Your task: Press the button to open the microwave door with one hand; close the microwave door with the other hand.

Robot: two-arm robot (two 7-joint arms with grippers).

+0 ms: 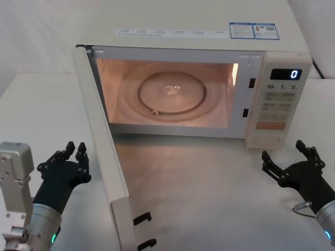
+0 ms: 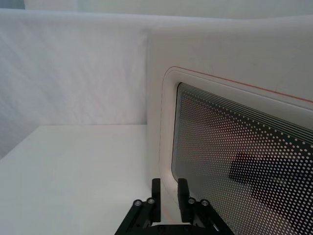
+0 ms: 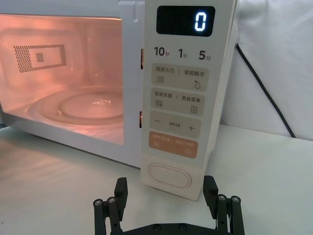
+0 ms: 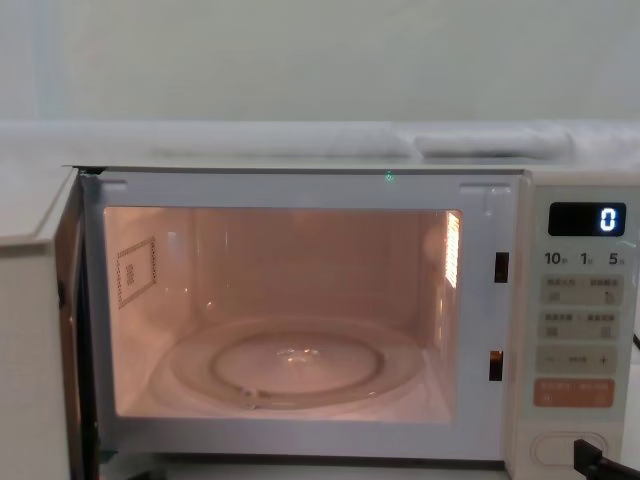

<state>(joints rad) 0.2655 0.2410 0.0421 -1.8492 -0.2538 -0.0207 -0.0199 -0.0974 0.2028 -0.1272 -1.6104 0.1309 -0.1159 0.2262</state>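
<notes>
The microwave door stands swung wide open to the left, and the lit cavity holds a glass turntable. My left gripper hovers just left of the door's outer face, fingers drawn close together. The left wrist view has that gripper pointing at the lower corner of the door's dark dotted window, without visible contact. My right gripper is open, a short way in front of the control panel. In the right wrist view it faces the pill-shaped button, apart from it.
The microwave sits on a white table, with a white wall close behind. A black power cable runs down behind the right side. Two black latch hooks jut from the door's free edge. The display reads 0.
</notes>
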